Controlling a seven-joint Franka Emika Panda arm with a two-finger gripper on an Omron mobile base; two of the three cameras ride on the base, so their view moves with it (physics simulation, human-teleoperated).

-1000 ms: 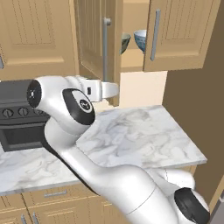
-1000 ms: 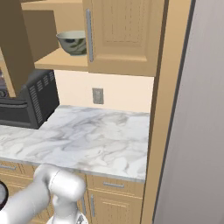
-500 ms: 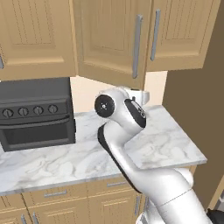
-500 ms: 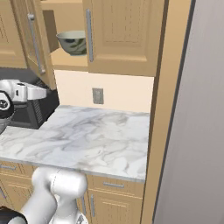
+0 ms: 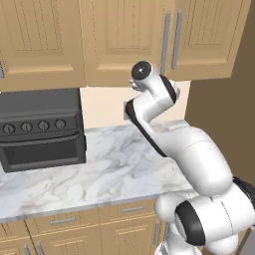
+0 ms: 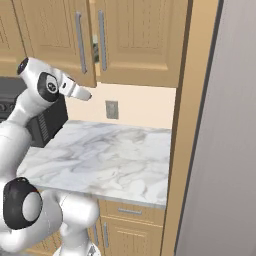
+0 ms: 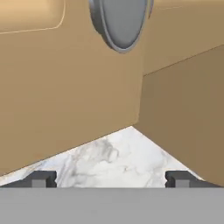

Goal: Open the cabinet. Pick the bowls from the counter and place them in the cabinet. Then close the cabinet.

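Left base view: white arm w/ dark joints rises from lower right, bends over the white marble surface w/ grey veins (image 5: 99,172) and reaches up toward the light-oak wall cabinet w/ two raised-panel doors (image 5: 124,40). Both doors sit nearly flush; their long vertical silver bar handles (image 5: 165,35) stand side by side at the meeting edges. Black oven w/ a row of knobs (image 5: 42,129) stands on the surface at left, below the neighbouring oak cabinet. Low oak drawers w/ short horizontal handles (image 5: 64,220) run under the surface's thick pale edge.

Right base view: the wrist ends in the tool (image 6: 82,92), held just under the lower edge of the left door, near the bottom of its handle; contact w/ door cannot be told. A thin dark gap shows between the two doors near their upper part, so the left door is not quite shut. A grey wall outlet (image 6: 111,109) sits on the cream backsplash above the surface. A tall oak side panel (image 6: 180,125) bounds the surface at right.

Hand view: tool tips (image 7: 111,178) stand spread wide, nothing between them. Ahead: oak door face, a round grey handle end (image 7: 120,22) at top, marble surface beyond. Bowls: hidden behind the doors, position cannot be told.
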